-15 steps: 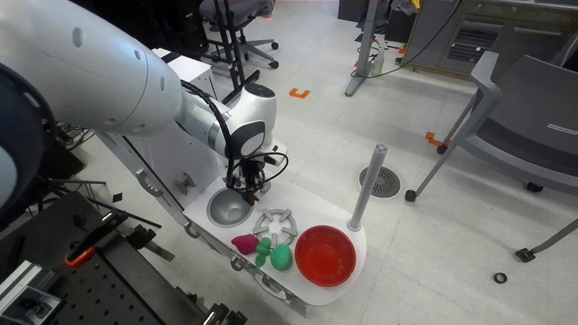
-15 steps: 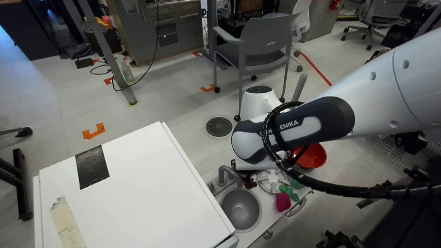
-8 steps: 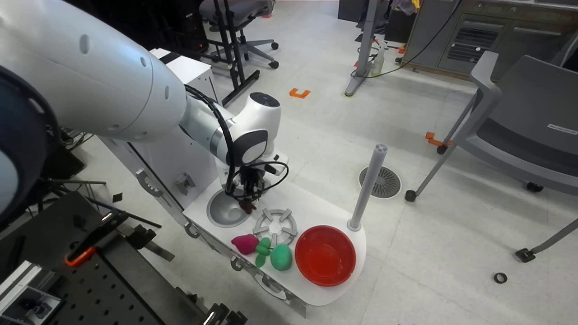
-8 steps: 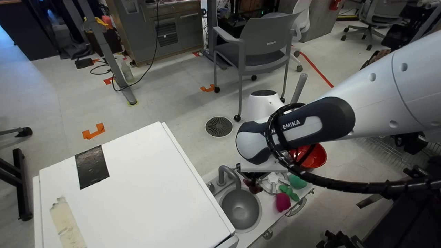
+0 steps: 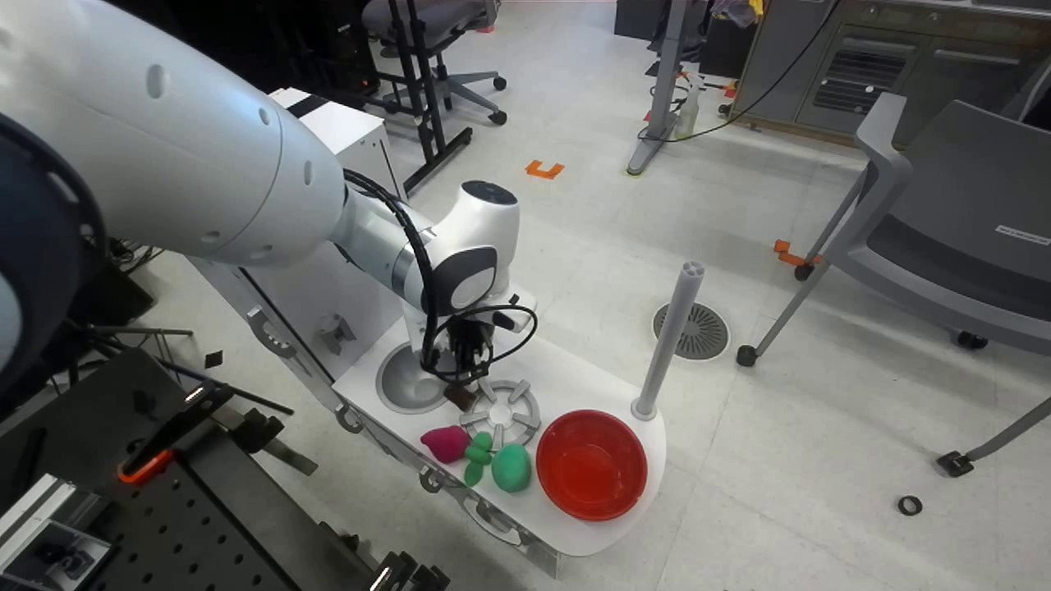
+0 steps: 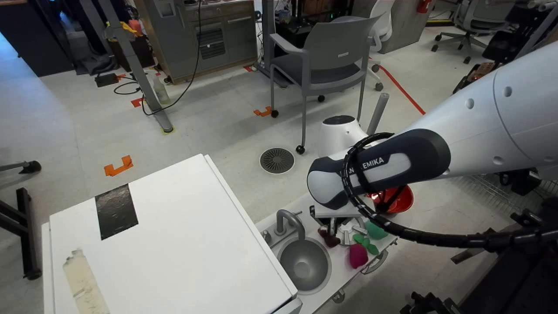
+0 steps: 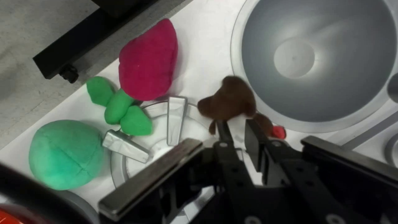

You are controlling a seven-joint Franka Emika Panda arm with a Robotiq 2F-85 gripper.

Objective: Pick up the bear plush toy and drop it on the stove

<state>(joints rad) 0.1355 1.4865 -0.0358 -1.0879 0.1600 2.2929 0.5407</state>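
The bear plush toy is brown with a small red part; it shows in the wrist view (image 7: 230, 99) and in both exterior views (image 5: 460, 398) (image 6: 330, 239). My gripper (image 7: 237, 123) is opening and letting it go at the fingertips, with a gap showing between the fingers behind the toy. The toy's far side is hidden from me. The stove is a grey burner ring with raised bars (image 5: 520, 392); it also shows in the wrist view (image 7: 176, 119). The toy is being let go between the sink and the stove's near edge; its exact height above the counter is hard to tell.
The grey sink bowl (image 7: 311, 102) lies beside the toy, with a faucet (image 6: 291, 218) behind it. A magenta plush (image 7: 148, 60), a green three-lobed toy (image 7: 118, 107) and a green round plush (image 7: 67, 154) sit beside the stove. A red bowl (image 5: 591, 509) and grey post (image 5: 672, 341) stand beyond.
My gripper has moved from beside the faucet and sink toward the stove. The brown bear plush toy has moved along with it. The other toys and the bowl have not moved.
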